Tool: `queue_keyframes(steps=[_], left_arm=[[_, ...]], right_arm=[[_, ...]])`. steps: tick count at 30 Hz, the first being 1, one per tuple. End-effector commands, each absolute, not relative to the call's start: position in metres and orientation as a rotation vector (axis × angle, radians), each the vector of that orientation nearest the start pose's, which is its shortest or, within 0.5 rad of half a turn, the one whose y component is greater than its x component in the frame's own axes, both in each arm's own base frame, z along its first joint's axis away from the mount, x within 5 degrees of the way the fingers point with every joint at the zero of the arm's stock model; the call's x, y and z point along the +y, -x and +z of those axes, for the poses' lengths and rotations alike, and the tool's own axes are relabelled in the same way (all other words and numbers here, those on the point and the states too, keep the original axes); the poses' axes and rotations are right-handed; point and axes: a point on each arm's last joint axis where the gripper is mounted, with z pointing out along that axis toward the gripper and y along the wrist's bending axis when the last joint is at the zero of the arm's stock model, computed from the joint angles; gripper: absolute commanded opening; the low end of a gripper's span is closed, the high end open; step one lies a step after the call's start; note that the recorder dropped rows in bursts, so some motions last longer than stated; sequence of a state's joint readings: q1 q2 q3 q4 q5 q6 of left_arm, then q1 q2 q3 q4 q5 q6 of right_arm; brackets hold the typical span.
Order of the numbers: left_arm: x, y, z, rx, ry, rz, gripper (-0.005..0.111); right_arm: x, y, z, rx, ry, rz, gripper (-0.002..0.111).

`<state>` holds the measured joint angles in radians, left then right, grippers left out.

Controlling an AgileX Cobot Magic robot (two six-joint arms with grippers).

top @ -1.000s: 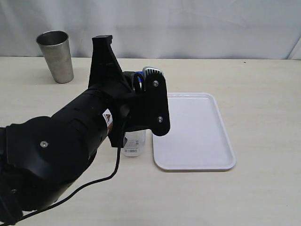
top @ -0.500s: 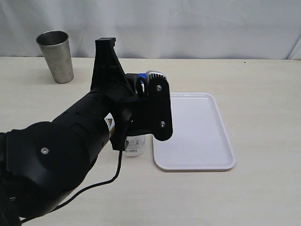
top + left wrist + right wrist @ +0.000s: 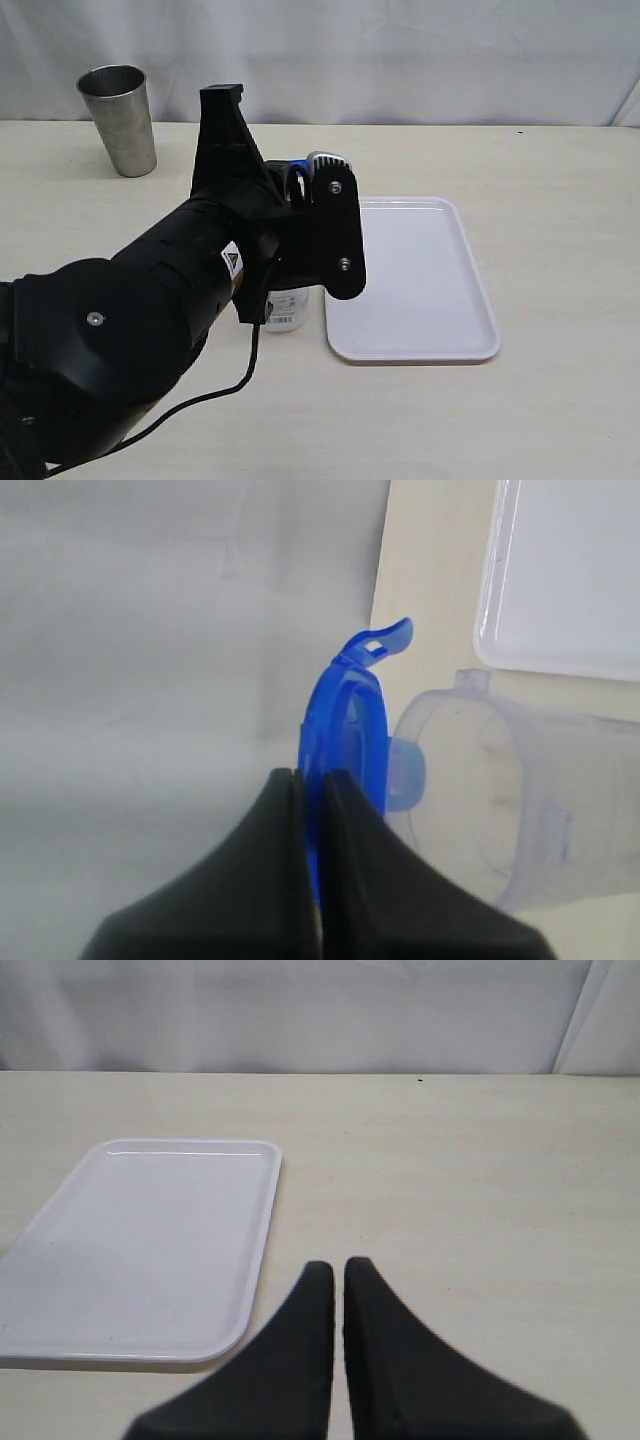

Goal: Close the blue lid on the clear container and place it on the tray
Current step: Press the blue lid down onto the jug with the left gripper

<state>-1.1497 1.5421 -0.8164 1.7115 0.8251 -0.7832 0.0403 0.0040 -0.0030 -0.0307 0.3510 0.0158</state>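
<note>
My left gripper (image 3: 312, 776) is shut on the blue lid (image 3: 345, 715), pinching it edge-on; one snap flap (image 3: 385, 640) sticks out. Just beyond the lid is the open mouth of the clear container (image 3: 510, 810). In the exterior view the left arm covers most of the container (image 3: 287, 306); only its base with the barcode label shows, standing just left of the white tray (image 3: 415, 280). A bit of the lid (image 3: 297, 165) peeks out above the arm. My right gripper (image 3: 338, 1266) is shut and empty, over the table beside the tray (image 3: 140, 1240). It is outside the exterior view.
A grey metal tumbler (image 3: 119, 120) stands at the back left of the table. A white curtain (image 3: 400, 50) hangs behind the table. The left arm's black body (image 3: 130, 320) fills the lower left of the exterior view.
The left arm shifted slightly right and forward with the lid between the oldest frame and half a second ago; since then it has barely moved. The container and tray stay put.
</note>
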Motion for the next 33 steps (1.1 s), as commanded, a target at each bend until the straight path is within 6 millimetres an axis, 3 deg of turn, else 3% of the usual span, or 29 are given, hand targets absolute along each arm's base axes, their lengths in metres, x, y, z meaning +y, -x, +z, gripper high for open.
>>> queue_keyframes(steps=[1, 33], left_arm=[[-0.246, -0.181, 0.242, 1.369, -1.440, 0.714, 0.000], [-0.246, -0.174, 0.228, 1.523, -1.527, 0.592, 0.000]], right_arm=[[0.001, -0.053, 0.182, 1.829, 0.037, 0.010, 0.004], [0.001, -0.053, 0.182, 1.829, 0.037, 0.010, 0.004]])
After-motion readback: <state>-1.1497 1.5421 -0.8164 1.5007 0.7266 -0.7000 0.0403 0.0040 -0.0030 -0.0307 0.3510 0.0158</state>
